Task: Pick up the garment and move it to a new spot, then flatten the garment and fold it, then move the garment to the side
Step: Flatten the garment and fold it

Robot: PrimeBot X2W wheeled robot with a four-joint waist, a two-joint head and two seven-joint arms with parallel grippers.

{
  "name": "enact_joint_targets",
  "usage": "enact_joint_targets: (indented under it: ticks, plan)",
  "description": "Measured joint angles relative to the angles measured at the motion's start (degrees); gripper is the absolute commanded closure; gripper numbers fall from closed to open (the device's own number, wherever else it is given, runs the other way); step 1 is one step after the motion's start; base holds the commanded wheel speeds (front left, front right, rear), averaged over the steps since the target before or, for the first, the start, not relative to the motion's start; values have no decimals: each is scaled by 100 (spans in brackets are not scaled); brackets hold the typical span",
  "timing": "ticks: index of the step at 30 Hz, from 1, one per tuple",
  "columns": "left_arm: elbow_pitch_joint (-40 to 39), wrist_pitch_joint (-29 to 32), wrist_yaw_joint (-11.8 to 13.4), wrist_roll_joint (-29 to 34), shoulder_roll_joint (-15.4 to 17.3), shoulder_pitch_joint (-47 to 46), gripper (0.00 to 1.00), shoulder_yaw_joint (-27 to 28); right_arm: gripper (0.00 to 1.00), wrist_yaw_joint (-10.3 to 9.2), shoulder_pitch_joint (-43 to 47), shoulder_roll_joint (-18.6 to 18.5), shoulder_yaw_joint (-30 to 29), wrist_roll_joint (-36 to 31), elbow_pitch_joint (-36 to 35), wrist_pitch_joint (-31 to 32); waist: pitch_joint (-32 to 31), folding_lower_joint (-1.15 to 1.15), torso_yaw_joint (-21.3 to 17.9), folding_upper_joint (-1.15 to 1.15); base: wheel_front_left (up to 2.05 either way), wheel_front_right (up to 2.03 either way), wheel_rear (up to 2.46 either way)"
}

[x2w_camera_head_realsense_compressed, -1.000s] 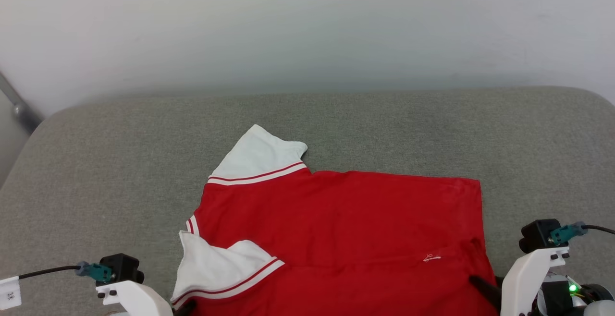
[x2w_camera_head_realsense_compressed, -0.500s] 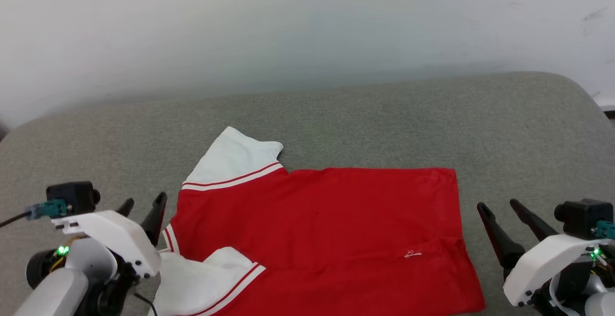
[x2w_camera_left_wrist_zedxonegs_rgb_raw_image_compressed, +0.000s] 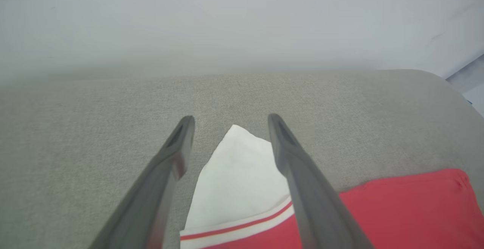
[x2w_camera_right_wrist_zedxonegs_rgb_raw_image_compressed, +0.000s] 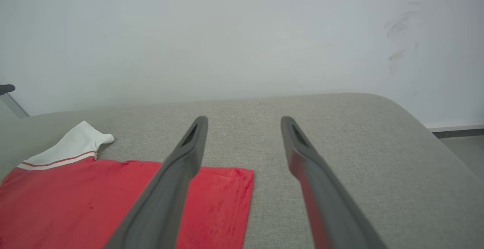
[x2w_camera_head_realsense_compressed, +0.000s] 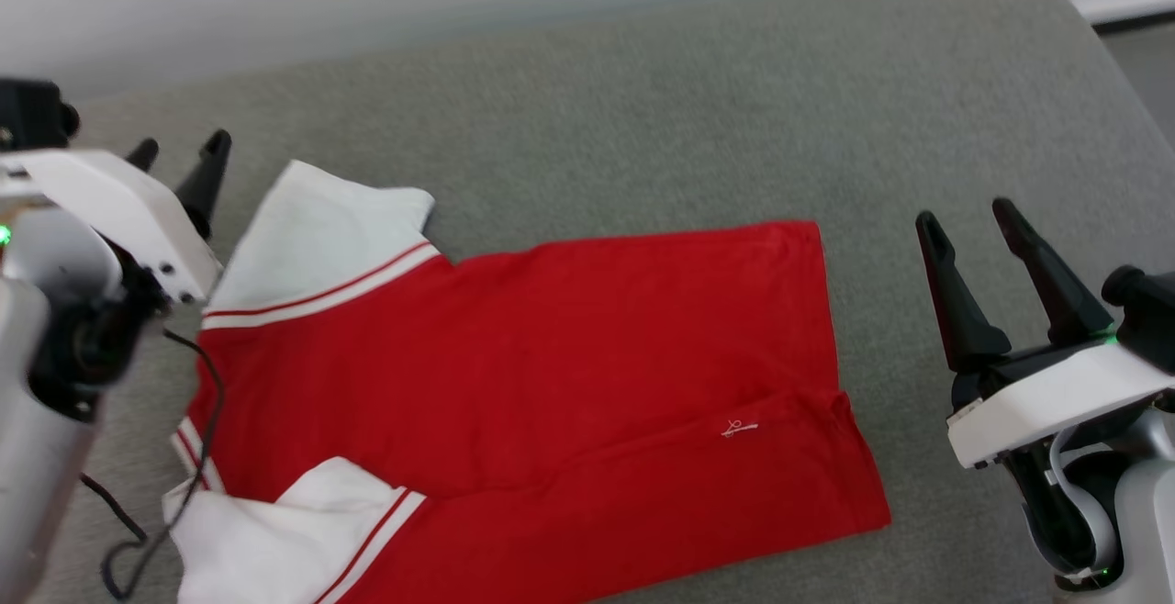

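The garment (x2w_camera_head_realsense_compressed: 551,374) is a red shirt with white sleeves, lying folded lengthwise on the grey cushion (x2w_camera_head_realsense_compressed: 643,108). One white sleeve (x2w_camera_head_realsense_compressed: 317,237) points to the far left, another lies at the near left. A tiny white logo (x2w_camera_head_realsense_compressed: 740,428) sits near the right end. My left gripper (x2w_camera_head_realsense_compressed: 179,150) stands open above the far sleeve's left edge, empty; the left wrist view shows the sleeve (x2w_camera_left_wrist_zedxonegs_rgb_raw_image_compressed: 236,181) between its fingers (x2w_camera_left_wrist_zedxonegs_rgb_raw_image_compressed: 172,154), below them. My right gripper (x2w_camera_head_realsense_compressed: 966,218) is open and empty, right of the garment's hem (x2w_camera_right_wrist_zedxonegs_rgb_raw_image_compressed: 230,203), clear of it.
The grey cushion's rounded right edge (x2w_camera_head_realsense_compressed: 1115,99) drops to the floor at the far right. A pale wall (x2w_camera_right_wrist_zedxonegs_rgb_raw_image_compressed: 242,33) rises behind the cushion. A black cable (x2w_camera_head_realsense_compressed: 197,420) hangs from my left arm over the garment's left side.
Both grippers let go of the garment's near edge, opened and rose away from it. The camera has tilted and turned, shifting the whole picture.
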Motion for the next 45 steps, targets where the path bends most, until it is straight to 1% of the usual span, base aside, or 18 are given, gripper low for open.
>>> enact_joint_targets:
  ticks: [3, 5, 9, 10, 12, 15, 17, 21, 22, 23, 24, 27, 29, 33, 36, 38, 42, 45]
  plan:
    - [202, 604, -201, -73, 203, -477, 0, -78, 0, 0, -104, 76, 40, -23, -60, -53, 351, 0, -167, 0, 0, 0, 0]
    - [303, 1102, -381, -107, 374, -794, 0, -203, 0, 0, -168, 140, 51, -21, -56, -105, 573, 0, -280, 0, 0, 0, 0]
    - [483, 2115, -568, -202, 658, -1204, 0, -436, 0, 0, -218, 224, 96, -10, 5, -177, 953, 0, -509, 0, 0, 0, 0]
    - [522, 2330, -577, -202, 721, -1298, 0, -487, 0, 0, -248, 236, 114, -3, 25, -208, 1036, 0, -568, 0, 0, 0, 0]
    - [578, 2717, -563, -242, 800, -1442, 0, -565, 0, 0, -295, 260, 116, 25, 49, -266, 1185, 1, -679, 0, 0, 0, 0]
    - [699, 3209, -456, -235, 884, -1580, 0, -697, 0, 0, -320, 297, 155, 44, 82, -339, 1383, 0, -832, 0, 0, 0, 0]
    - [757, 3410, -388, -177, 954, -1628, 0, -750, 0, 0, -372, 311, 196, 85, 87, -398, 1494, 0, -923, 0, 0, 0, 0]
    - [889, 3796, -182, -338, 972, -1733, 0, -717, 0, 0, -407, 305, 218, 137, 69, -482, 1632, 0, -1069, 0, 0, 0, 0]
    - [905, 3866, -143, -381, 971, -1745, 41, -704, 0, 0, -409, 300, 220, 162, 51, -514, 1649, -1, -1089, 0, 0, 0, 0]
    - [918, 3880, -101, -423, 957, -1746, 66, -681, 0, 0, -415, 283, 220, 187, 25, -528, 1661, -1, -1101, 0, 0, 0, 0]
    - [924, 3889, -81, -445, 939, -1745, 100, -676, 0, 0, -428, 259, 215, 196, 10, -527, 1665, 0, -1103, 0, 0, 0, 0]
    - [985, 3812, -54, -521, 838, -1719, 100, -623, 0, 0, -520, 197, 192, 242, -64, -514, 1664, -1, -1069, 0, 0, 0, 0]
    - [1027, 3706, -71, -548, 713, -1708, 100, -613, 0, 0, -553, 136, 188, 252, -100, -438, 1653, -1, -1027, 0, 0, 0, 0]
    - [1147, 3405, -223, -536, 546, -1709, 100, -624, 0, 0, -708, -14, 176, 371, -145, -91, 1574, 0, -886, 0, 0, 0, 0]
    - [1255, 3141, -382, -464, 370, -1742, 100, -686, 0, 0, -856, -263, 269, 582, -43, 503, 1481, 0, -726, 0, 0, 0, 0]
    - [1315, 2934, -472, -406, 225, -1787, 100, -723, 0, 0, -1030, -363, 254, 795, 110, 1003, 1415, 0, -587, 0, 0, 0, 0]
    - [1288, 2620, -628, -270, -38, -1875, 100, -831, 0, 0, -1327, -474, 208, 1151, 610, 2205, 1286, 0, -271, 0, 0, 0, 0]
    - [1173, 2421, -757, -169, -208, -2082, 100, -907, 0, 1, -1567, -524, 45, 1239, 1032, 3020, 1234, 0, 13, 0, 0, 0, 0]
